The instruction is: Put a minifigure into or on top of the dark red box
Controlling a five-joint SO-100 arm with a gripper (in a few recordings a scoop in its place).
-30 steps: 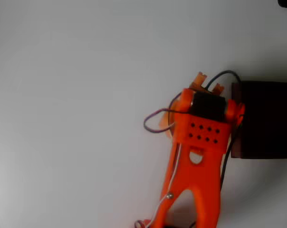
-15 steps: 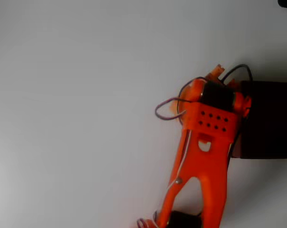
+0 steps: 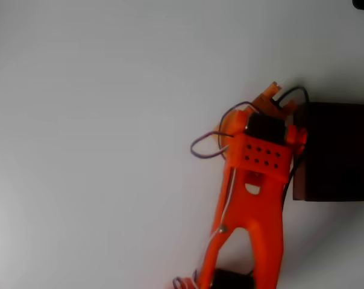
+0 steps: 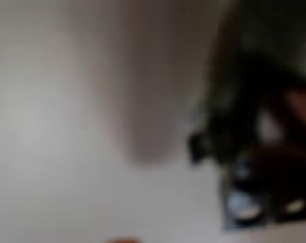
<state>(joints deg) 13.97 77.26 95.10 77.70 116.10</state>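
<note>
Overhead, the gripper (image 3: 277,96) is seen at the dark red box's (image 3: 338,150) ten-o'clock corner, jaw state and minifigure location undeterminable through blur; a release here is judged likely to miss outside the wall.

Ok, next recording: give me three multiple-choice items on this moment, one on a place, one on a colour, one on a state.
1. In the overhead view, the dark red box lies at:
A. the right edge
B. the left edge
C. the top middle

2. The arm is:
A. blue
B. orange
C. white

3. In the overhead view, the arm's tip is:
A. at the picture's left edge
B. just left of the box's top left corner
C. far below the box

Key: 1 A, the box runs off the right edge; 2 B, bright orange throughout; 3 B, the tip sits beside that corner.
</note>
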